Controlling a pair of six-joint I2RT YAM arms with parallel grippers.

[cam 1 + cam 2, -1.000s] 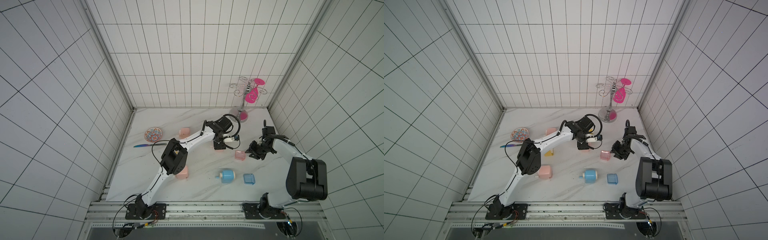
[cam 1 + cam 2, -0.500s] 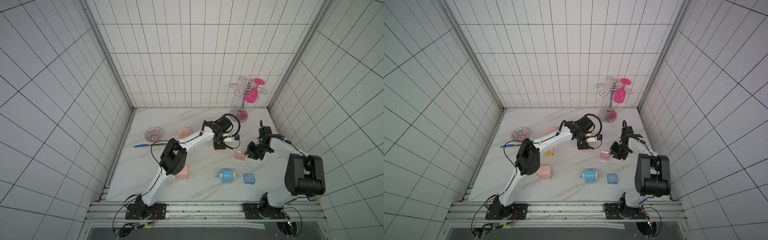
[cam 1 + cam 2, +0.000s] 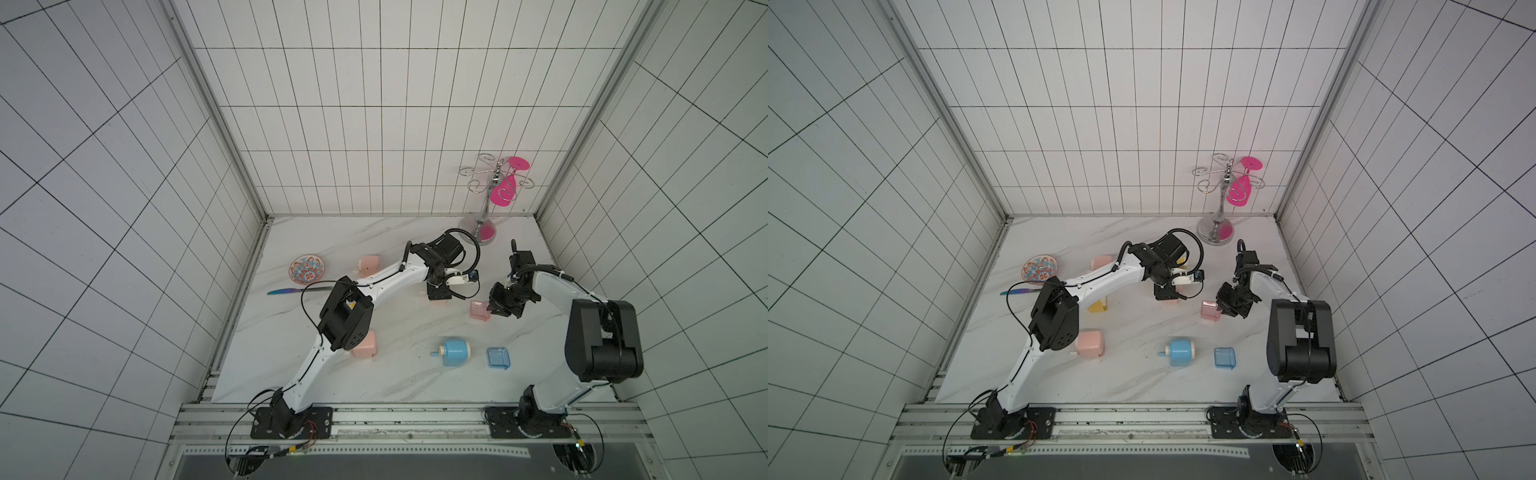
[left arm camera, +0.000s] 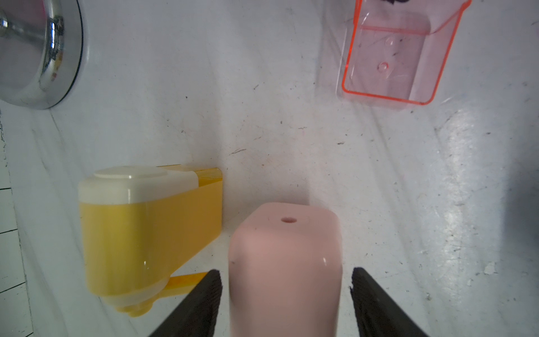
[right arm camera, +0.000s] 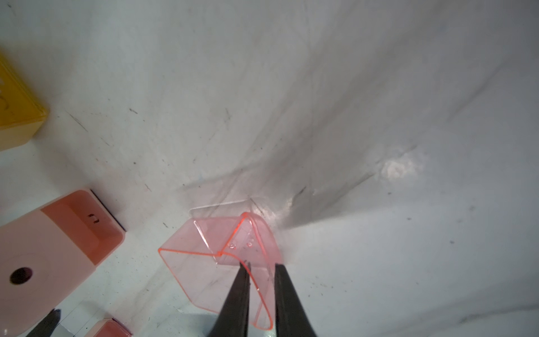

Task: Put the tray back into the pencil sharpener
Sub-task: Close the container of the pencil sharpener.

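Pink see-through tray [image 5: 192, 262] sits on the table [image 5: 350, 116] near the pencil sharpener [image 4: 284, 242]; likely light, thin-walled, slippery. Right gripper [image 5: 261, 265] straddles its end wall, a sensible hold; left gripper [image 4: 285, 277] flanks the sharpener. Clamped? Cannot tell.

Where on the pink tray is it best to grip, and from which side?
Pinch the tray by its thin wall farthest from the sharpener, from above, one finger inside, one outside. It lies open side up with its rim free, and that likely leaves the near end clear for the slot.
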